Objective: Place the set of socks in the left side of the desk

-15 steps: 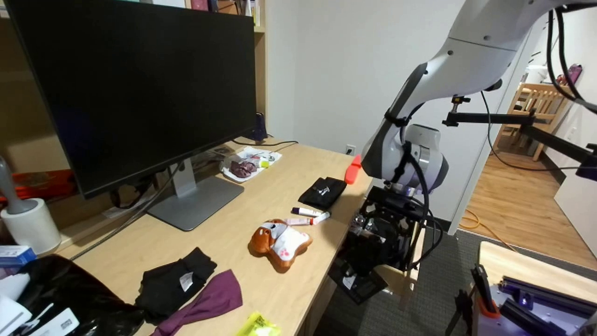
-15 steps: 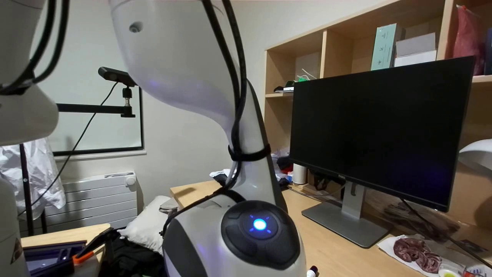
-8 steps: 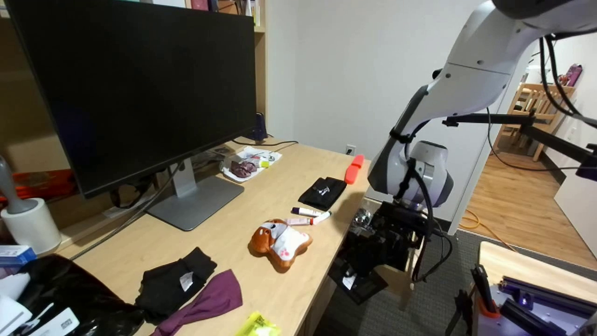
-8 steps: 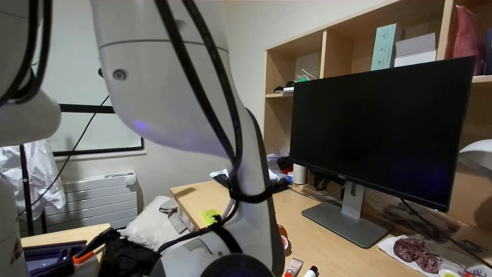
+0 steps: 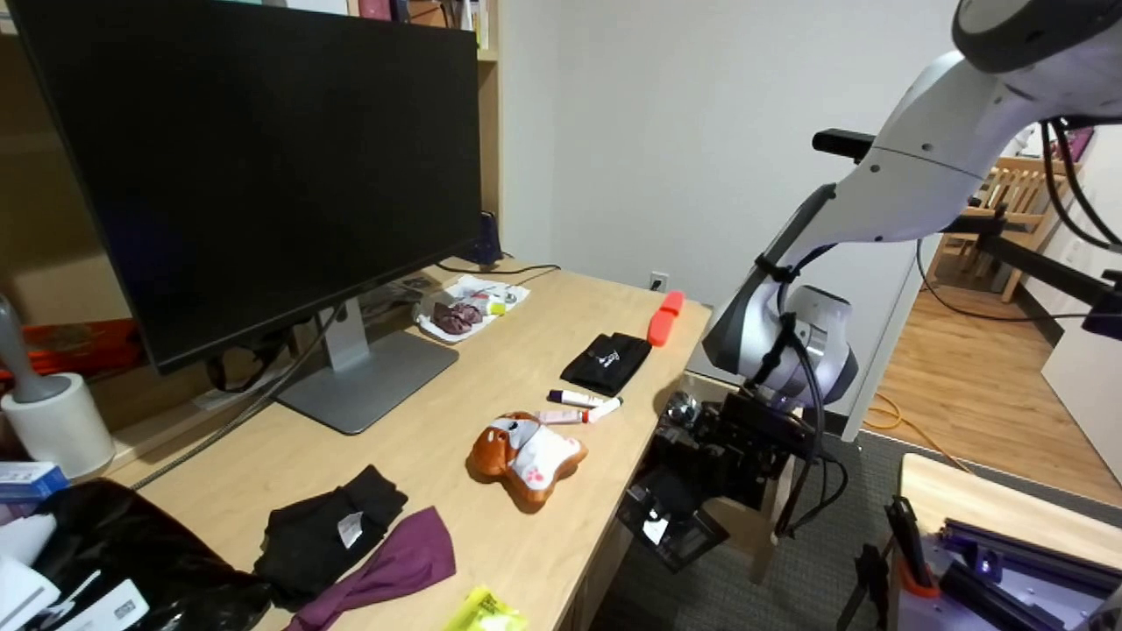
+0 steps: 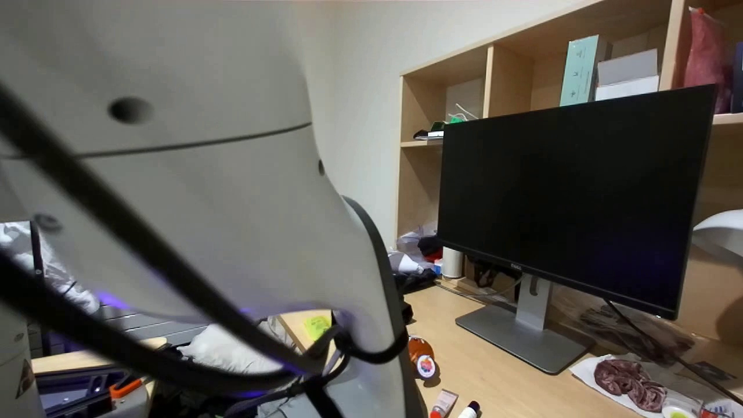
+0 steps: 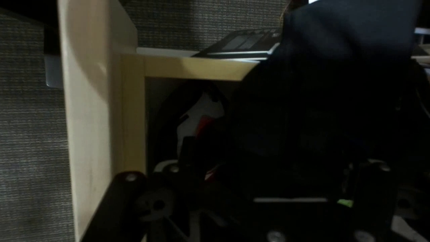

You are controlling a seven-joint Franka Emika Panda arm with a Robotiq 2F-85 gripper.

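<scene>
A flat black bundle with a white label lies on the near end of the light-wood desk (image 5: 526,350) in an exterior view. A purple cloth overlaps its edge. My gripper is below desk height, off the desk's front edge, right at a dark item, likely the socks. In the wrist view my gripper (image 7: 275,153) has its fingers wide apart. The space between them is very dark, and I see nothing held. In the exterior views the fingertips are lost against black things or hidden behind the arm.
A pale wood frame (image 7: 89,134) stands left of the gripper in the wrist view, with a large dark item (image 7: 336,37) ahead. On the desk are a dog plush (image 5: 529,456), pens (image 5: 574,399), a black pouch (image 5: 607,361), a red case (image 5: 666,318) and a monitor (image 5: 263,175).
The arm has lowered almost straight down, its upper part shifting rightward in an exterior view. It now fills more of the opposite camera's picture. The things on the desk have not moved.
</scene>
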